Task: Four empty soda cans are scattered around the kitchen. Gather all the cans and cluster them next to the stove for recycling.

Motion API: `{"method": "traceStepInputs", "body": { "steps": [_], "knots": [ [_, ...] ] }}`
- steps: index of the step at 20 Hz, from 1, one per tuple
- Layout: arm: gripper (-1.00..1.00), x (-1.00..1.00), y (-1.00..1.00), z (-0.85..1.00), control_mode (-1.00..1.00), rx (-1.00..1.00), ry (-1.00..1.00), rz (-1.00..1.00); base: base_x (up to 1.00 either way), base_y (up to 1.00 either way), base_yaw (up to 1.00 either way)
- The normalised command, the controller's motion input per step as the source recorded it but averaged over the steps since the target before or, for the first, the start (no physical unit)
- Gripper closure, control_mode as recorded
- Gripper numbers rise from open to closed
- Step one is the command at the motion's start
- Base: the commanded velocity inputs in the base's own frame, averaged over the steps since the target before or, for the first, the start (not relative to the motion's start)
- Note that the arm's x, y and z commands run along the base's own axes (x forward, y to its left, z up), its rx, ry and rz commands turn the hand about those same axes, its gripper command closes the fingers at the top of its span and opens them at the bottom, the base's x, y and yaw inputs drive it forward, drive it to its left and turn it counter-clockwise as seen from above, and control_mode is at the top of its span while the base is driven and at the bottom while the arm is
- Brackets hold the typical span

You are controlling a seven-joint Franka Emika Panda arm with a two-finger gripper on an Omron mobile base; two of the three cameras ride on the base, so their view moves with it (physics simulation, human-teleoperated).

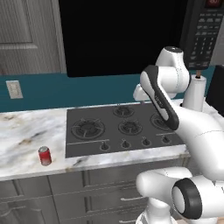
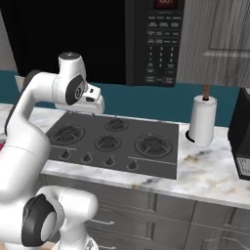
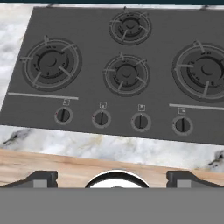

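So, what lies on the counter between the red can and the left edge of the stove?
Nothing: in the left base view, only bare marble counter separates the red can from the stove.

Arm folded high, tool pointing down, jaws wide.

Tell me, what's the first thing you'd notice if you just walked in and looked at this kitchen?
Probably the big white robot arm folded in front of the dark stove, which sits in the middle of the marble counter. Next, the little red soda can standing alone on the counter left of the stove, near the front edge. On the other side stands a tall white cylinder with a brown top.
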Motion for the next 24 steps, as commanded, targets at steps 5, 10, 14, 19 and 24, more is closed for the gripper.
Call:
{"method": "traceStepInputs", "body": {
  "steps": [5, 10, 14, 19, 24],
  "knots": [
    [-1.00, 0.00, 0.00, 0.00, 1.00, 0.00, 0.00, 0.00, -0.13, 0.21, 0.05],
    [-1.00, 0.00, 0.00, 0.00, 1.00, 0.00, 0.00, 0.00, -0.09, 0.13, 0.00],
    [-1.00, 0.00, 0.00, 0.00, 1.00, 0.00, 0.00, 0.00, -0.44, 0.18, 0.04],
    [-1.00, 0.00, 0.00, 0.00, 1.00, 0.00, 0.00, 0.00, -0.55, 0.22, 0.07],
    [-1.00, 0.00, 0.00, 0.00, 1.00, 0.00, 0.00, 0.00, -0.59, 0.20, 0.08]
  ]
}}
